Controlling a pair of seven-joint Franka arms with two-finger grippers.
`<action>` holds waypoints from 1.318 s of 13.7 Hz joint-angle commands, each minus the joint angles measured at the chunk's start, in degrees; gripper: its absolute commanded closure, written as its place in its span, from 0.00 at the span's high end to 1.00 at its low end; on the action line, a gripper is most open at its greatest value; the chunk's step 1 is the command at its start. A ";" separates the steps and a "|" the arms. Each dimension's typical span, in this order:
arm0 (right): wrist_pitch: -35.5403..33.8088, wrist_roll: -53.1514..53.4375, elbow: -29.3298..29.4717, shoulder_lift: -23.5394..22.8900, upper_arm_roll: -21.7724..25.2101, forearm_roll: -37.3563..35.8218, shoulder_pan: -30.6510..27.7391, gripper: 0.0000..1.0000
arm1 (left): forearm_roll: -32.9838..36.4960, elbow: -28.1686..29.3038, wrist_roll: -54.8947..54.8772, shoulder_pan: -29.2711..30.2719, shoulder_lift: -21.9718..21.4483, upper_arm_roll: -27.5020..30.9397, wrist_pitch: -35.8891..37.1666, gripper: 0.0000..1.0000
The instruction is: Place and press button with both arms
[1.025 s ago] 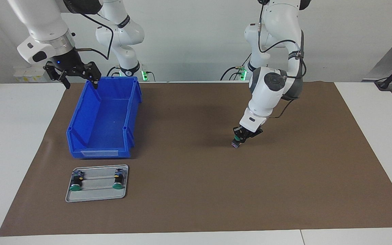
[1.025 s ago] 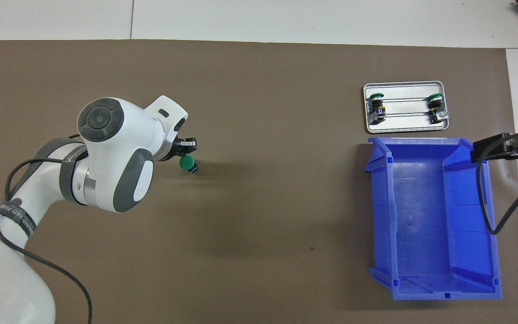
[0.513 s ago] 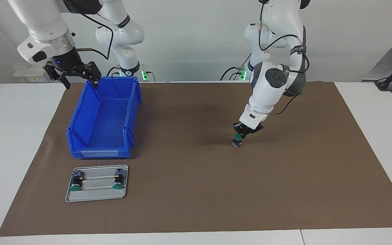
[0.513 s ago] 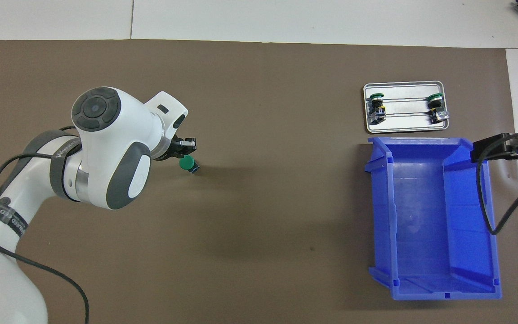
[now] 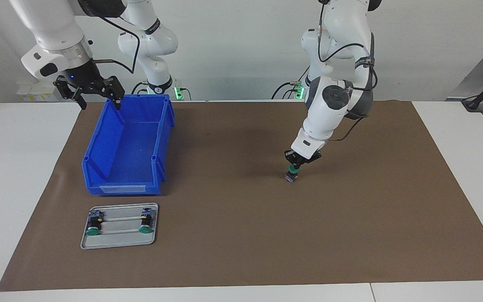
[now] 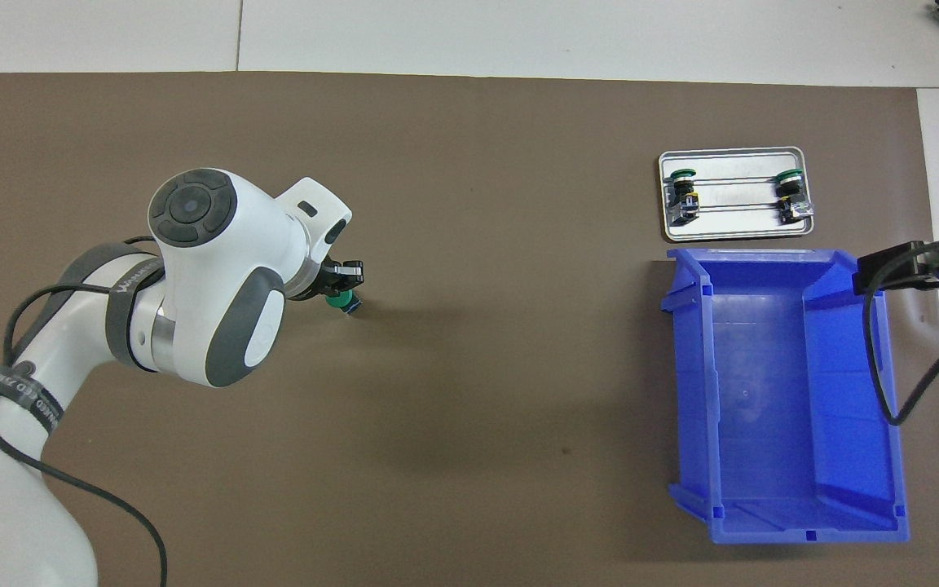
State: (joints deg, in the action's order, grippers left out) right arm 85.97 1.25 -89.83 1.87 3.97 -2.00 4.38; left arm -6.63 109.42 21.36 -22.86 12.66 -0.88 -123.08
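Note:
One button (image 5: 292, 174) stands upright on the brown mat (image 5: 245, 235), green cap up, toward the left arm's end of the table. My left gripper (image 5: 296, 164) is shut and sits just over the cap, tips down at its top edge; I cannot tell whether they touch it. From overhead, the left gripper (image 6: 341, 287) covers part of the button (image 6: 346, 304). My right gripper (image 5: 97, 95) hangs open and holds nothing, above the end of the blue bin (image 5: 99, 142) farthest from the robots, where the right arm waits. From overhead, the right gripper (image 6: 903, 269) shows at the bin's right rim.
A small metal tray (image 5: 118, 242) lies just past the blue bin (image 6: 885, 456), farther from the robots. Two more green-capped buttons (image 5: 92, 228) (image 5: 144, 227) lie in it. From overhead, the tray (image 6: 734, 235) shows the same pair.
The left gripper shifted slightly over the button's cap, now covering more of it from overhead. The button stays put. The right arm has not moved.

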 commanded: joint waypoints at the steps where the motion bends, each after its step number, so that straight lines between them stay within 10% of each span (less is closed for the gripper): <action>1: 0.70 0.25 -1.57 1.38 -0.36 -0.20 -0.25 1.00 | 1.27 3.51 0.61 -1.05 -1.76 0.79 -3.04 0.00; 15: 0.70 0.25 -1.57 1.38 -0.36 -0.20 -0.25 1.00 | 1.18 8.36 0.61 -1.57 -1.32 0.97 -10.44 0.00; 18: 0.70 0.25 -1.57 1.38 -0.36 -0.20 -0.25 1.00 | 1.18 3.45 0.61 -0.96 -1.76 0.97 -2.46 0.18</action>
State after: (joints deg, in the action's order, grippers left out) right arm 85.96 1.25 -89.84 1.87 3.97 -2.00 4.38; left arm -6.57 115.17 21.36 -23.26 10.59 -0.67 -130.36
